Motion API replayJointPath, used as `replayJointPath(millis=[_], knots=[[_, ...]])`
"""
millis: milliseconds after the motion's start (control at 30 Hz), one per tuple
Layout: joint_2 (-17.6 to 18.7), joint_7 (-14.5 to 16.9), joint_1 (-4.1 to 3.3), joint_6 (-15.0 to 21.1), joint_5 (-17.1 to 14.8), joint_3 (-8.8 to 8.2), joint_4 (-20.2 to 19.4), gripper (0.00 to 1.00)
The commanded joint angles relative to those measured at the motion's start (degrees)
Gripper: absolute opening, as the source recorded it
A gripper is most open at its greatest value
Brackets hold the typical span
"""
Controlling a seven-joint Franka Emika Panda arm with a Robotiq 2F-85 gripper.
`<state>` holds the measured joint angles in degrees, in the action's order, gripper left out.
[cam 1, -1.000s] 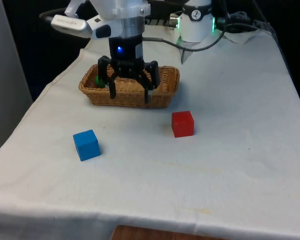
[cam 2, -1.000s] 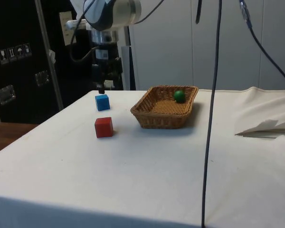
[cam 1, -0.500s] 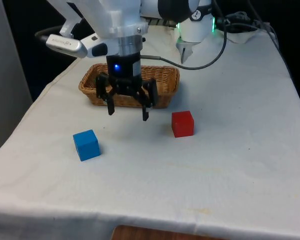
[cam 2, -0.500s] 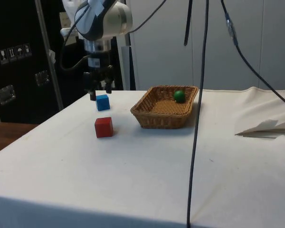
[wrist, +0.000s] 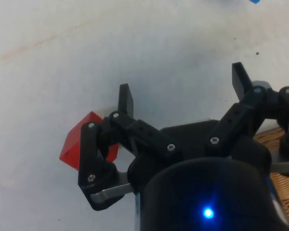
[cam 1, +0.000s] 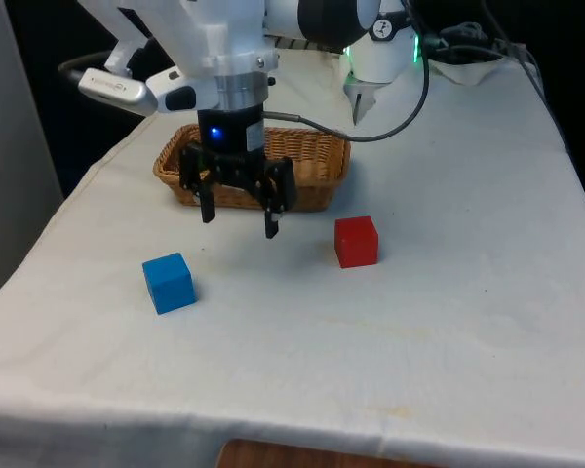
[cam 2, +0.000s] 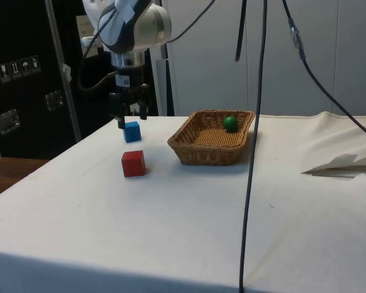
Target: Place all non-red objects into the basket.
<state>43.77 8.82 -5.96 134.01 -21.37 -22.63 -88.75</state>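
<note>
Front view, left to right: blue block point(cam 1: 168, 282) sits lower left on the cloth, not in yet; gripper point(cam 1: 237, 218) hangs up and to its right, fingers apart, holding nothing, w/ a gap betw. them; basket point(cam 1: 322, 190) is just behind, upper middle; green ball point(cam 2: 230, 122) is already inside it; red block point(cam 1: 356, 241) at centre-right stays out; so I think about half done, blue one left

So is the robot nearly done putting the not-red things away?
Partly. The green ball already lies in the basket. The open, empty pincer hovers above the cloth between the basket and the blue cube, which is left to move. The red cube stays on the table.
</note>
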Motion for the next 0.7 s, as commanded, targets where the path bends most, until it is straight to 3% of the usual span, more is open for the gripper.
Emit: replayJointPath(millis=[0, 133, 167, 233, 467, 500, 533, 667], knots=[[0.3, -0.3, 0.23, -0.1, -0.3, 0.00, 0.5, 1.00], [0.6, -1.1, 0.46, -0.4, -0.4, -0.29, 1.0, 1.00], [0.2, -1.0, 0.06, 0.0, -0.1, -0.46, 0.3, 1.00], [0.8, -1.5, 0.69, -0.5, -0.6, -0.34, 1.4, 1.00], [2.1, -1.5, 1.49, -0.9, -1.8, -0.40, 3.7, 1.00], [1.7, -1.5, 0.92, -0.1, -1.5, -0.74, 2.8, 1.00], [2.5, -1.4, 1.60, -1.0, -2.2, -0.34, 4.2, 1.00], [3.8, -1.1, 2.12, -1.8, -3.5, -0.57, 6.5, 1.00]])
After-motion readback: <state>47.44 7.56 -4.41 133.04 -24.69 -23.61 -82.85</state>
